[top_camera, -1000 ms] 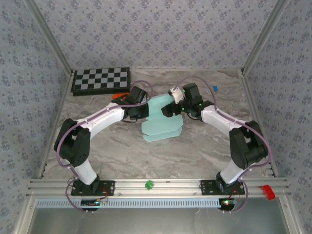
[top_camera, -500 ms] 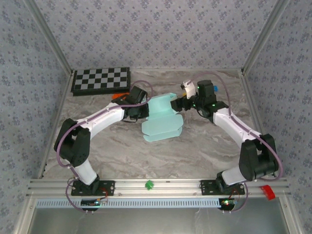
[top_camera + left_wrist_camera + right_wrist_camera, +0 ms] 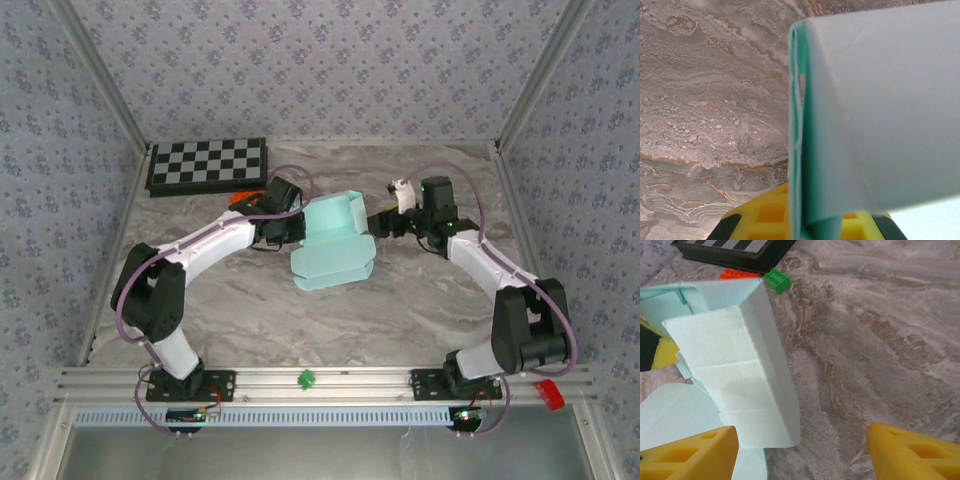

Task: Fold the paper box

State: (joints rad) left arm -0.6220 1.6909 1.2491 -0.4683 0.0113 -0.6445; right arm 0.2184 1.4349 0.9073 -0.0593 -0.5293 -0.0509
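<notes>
The paper box (image 3: 333,245) is pale mint card, partly folded, lying mid-table with its far side raised into a wall. My left gripper (image 3: 290,228) is at its left edge and shut on it. In the left wrist view a double layer of the paper box (image 3: 870,110) stands upright, pinched by the left gripper (image 3: 807,222) between yellow pads (image 3: 765,215). My right gripper (image 3: 385,222) hangs just right of the box, open and apart from it. In the right wrist view the right gripper (image 3: 800,455) has bare marble between its yellow fingertips (image 3: 915,452), and the box's folded wall (image 3: 735,375) is at the left.
A black-and-white checkerboard (image 3: 207,165) lies at the far left. A small orange brick (image 3: 739,274) and a green brick (image 3: 777,280) sit between it and the box. A small blue piece (image 3: 440,181) lies far right. Open marble (image 3: 420,300) stretches right of and in front of the box.
My right gripper has pulled back to the right, off the box's far right flap, and its jaws have narrowed a little. The box wall now stands folded up. The left arm has held still.
</notes>
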